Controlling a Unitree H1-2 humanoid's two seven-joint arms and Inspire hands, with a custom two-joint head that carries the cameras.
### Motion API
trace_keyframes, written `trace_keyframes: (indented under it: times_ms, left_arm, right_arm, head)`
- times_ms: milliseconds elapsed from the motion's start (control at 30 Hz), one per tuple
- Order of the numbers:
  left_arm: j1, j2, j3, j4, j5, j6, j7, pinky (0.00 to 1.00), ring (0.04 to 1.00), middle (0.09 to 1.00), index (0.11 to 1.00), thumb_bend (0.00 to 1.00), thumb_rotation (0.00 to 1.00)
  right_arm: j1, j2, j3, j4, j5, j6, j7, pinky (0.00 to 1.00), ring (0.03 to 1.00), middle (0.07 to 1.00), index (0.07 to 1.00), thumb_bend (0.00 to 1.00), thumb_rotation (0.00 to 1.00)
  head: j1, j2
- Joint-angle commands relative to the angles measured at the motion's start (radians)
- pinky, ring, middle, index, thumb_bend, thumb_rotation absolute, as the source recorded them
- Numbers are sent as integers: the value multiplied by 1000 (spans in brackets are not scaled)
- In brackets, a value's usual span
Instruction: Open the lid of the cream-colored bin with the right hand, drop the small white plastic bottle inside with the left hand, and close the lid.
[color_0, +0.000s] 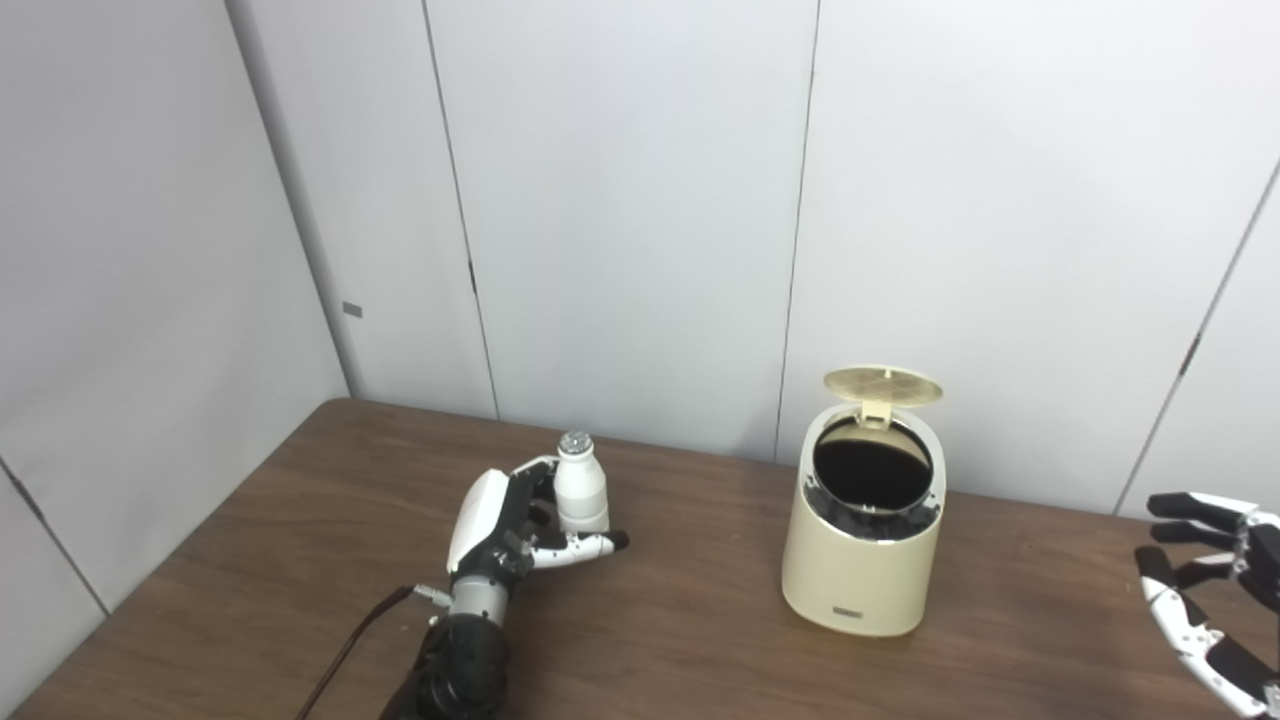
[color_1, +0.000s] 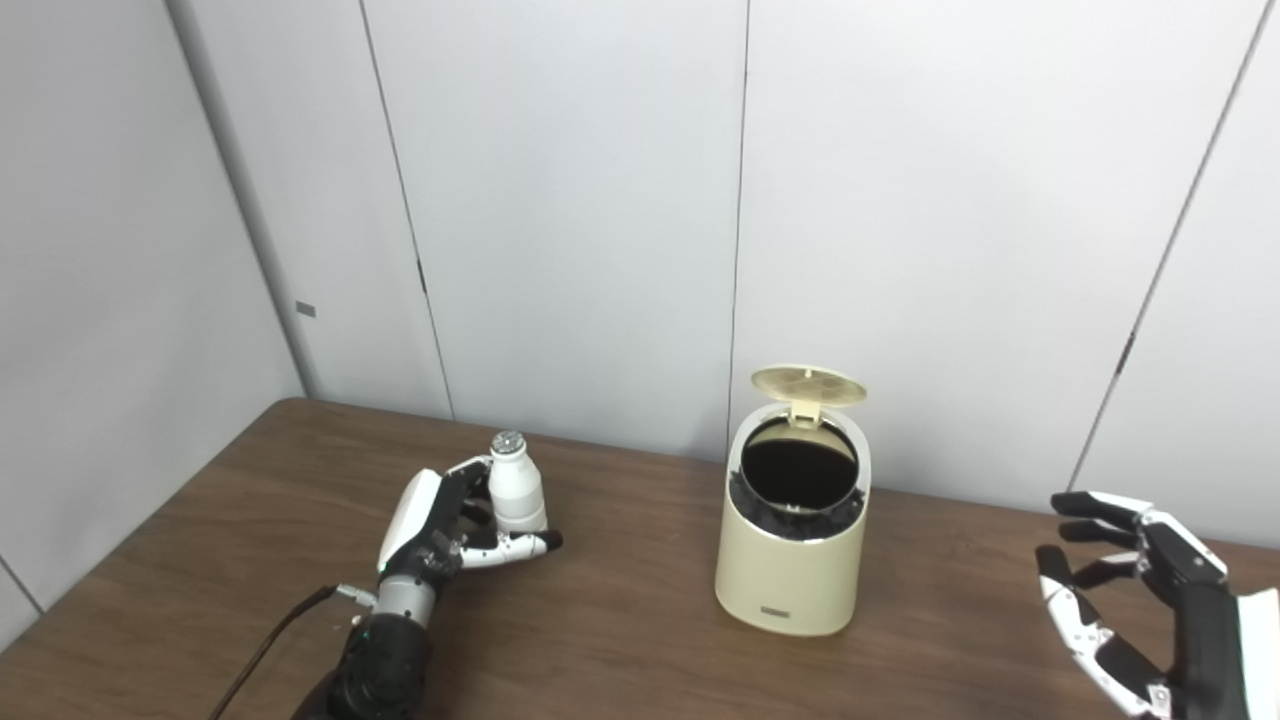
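The left robot hand (color_0: 520, 525) was curled around the small white bottle (color_0: 581, 487), fingers behind it and thumb in front; the bottle stood upright, at or just above the brown surface (color_0: 680, 640), and whether the grip was firm I cannot tell. The right robot hand (color_1: 1150, 610) hovered well to the right, fingers spread, holding nothing. Between them stood the cream-colored bin (color_0: 862, 560), its lid (color_0: 882, 385) already tipped up and the dark mouth exposed. The opening step looked done; the bottle's pickup was in hand. Next, the left robot hand would need to lift, carry rightward over the mouth, and release.
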Motion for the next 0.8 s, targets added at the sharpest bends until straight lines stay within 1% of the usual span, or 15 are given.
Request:
trace_keyframes:
  times_ms: [0,33,67,100,133,167,300,367,400,500,700,767]
  left_arm:
    - [-49,2,17,2,16,-85,84,522,564,557,568,908,41]
    - [-51,-1,19,12,22,-105,106,507,545,540,551,893,21]
    - [-53,-5,22,21,28,-123,130,470,511,509,527,712,10]
    - [-54,-8,24,27,31,-134,147,423,480,486,509,589,4]
    - [-55,-10,25,32,30,-147,160,407,469,478,503,548,2]
    - [-56,-10,25,36,29,-156,167,387,461,474,496,526,0]
    - [-53,-9,25,36,25,-160,167,357,450,471,492,505,0]
    - [-52,-5,22,38,33,-167,175,357,451,470,492,504,0]
    - [-51,-4,21,41,33,-174,179,355,450,469,492,504,0]
    - [-48,-5,23,36,34,-165,179,353,450,468,492,505,0]
    - [-44,-5,24,34,30,-184,178,351,447,470,494,504,0]
    - [-40,-7,25,24,25,-185,172,354,448,472,493,504,0]
  right_arm:
    - [-20,-2,-6,-36,6,0,1,404,610,654,607,3,63]
    - [-20,0,-6,-38,8,2,3,406,611,655,607,3,63]
    - [-19,1,-7,-38,9,3,2,408,615,659,610,5,64]
    - [-19,2,-7,-38,9,3,2,409,618,660,611,8,63]
    - [-19,2,-7,-38,5,2,0,409,618,661,611,9,61]
    - [-19,3,-7,-39,-2,4,-2,408,617,659,610,9,59]
    - [-19,6,-8,-41,-8,7,-4,408,616,658,611,11,56]
    - [-19,3,-8,-35,-1,-3,-3,408,618,658,610,12,54]
    - [-19,2,-8,-31,0,-7,-3,408,619,660,609,16,34]
    - [-19,0,-9,-27,2,-9,-3,407,619,661,607,23,10]
    - [-19,-1,-8,-22,4,-14,-3,423,632,669,615,37,0]
    - [-20,-1,-7,-14,0,-23,-8,422,628,667,615,40,1]
  head:
    - [1,1]
    - [0,4]
    - [0,4]
    - [0,4]
    - [-1,4]
    - [-2,6]
    - [-2,7]
    - [-3,8]
    - [-3,8]
    - [-2,10]
    - [-4,9]
    - [-22,9]
